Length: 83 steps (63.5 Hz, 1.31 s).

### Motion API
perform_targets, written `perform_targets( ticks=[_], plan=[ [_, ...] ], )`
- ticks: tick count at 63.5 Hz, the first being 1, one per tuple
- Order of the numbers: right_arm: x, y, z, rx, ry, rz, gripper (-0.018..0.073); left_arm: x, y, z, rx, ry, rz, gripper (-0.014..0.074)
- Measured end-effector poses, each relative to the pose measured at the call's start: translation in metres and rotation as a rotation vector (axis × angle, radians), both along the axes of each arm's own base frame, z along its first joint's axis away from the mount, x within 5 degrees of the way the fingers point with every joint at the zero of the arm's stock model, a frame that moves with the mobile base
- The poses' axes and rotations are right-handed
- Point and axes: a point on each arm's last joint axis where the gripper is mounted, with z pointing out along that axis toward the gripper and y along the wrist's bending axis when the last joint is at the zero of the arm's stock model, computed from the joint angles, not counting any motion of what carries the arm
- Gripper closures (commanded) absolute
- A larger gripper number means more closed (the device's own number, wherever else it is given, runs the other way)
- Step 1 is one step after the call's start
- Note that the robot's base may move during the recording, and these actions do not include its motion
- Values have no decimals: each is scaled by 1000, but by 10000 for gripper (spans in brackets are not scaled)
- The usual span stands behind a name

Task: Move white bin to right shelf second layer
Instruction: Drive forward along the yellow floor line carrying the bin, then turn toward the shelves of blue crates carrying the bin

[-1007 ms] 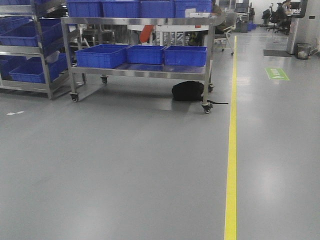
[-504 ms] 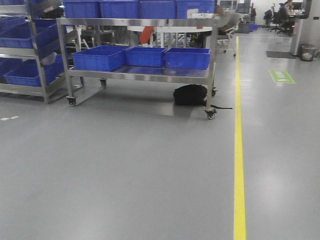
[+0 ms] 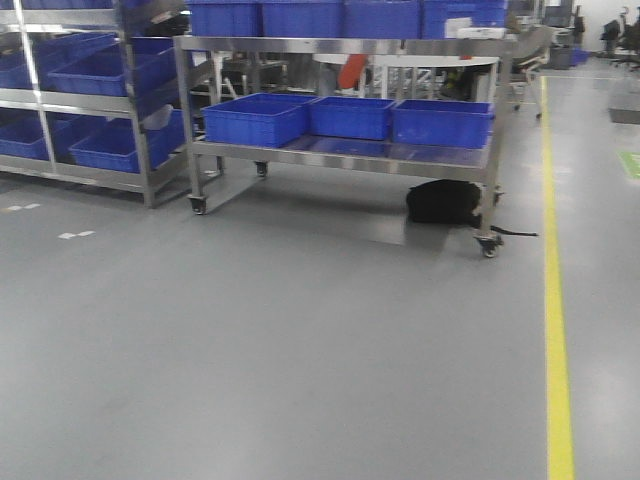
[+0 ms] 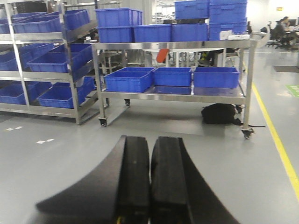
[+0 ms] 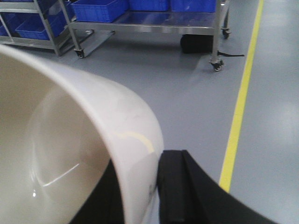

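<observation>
My right gripper (image 5: 140,191) is shut on the rim of the white bin (image 5: 88,135), a glossy cream-white tub that fills the left of the right wrist view; one finger is inside the wall, the other finger (image 5: 175,186) outside. The bin is held above the grey floor. My left gripper (image 4: 150,163) is shut and empty, its two black fingers pressed together, pointing at the floor ahead. A roller-track shelf level does not show in any view. Neither gripper shows in the front view.
A steel wheeled cart (image 3: 340,160) with blue crates (image 3: 255,118) stands ahead. A steel rack (image 3: 90,175) of blue crates is at left. A black bag (image 3: 443,203) lies under the cart. A yellow floor line (image 3: 555,320) runs along the right.
The front view has swung left: the cart and yellow line have shifted to the right in the frame, and more of the left rack shows.
</observation>
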Motion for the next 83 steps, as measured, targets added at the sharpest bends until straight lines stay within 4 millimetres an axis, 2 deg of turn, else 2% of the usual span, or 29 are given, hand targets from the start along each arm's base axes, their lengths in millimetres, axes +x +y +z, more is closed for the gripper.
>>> perform_targets(
  ticks=[83],
  plan=[
    [0, 0, 0, 0, 0, 0, 503, 0, 0, 0, 0, 0, 0, 512]
  ],
)
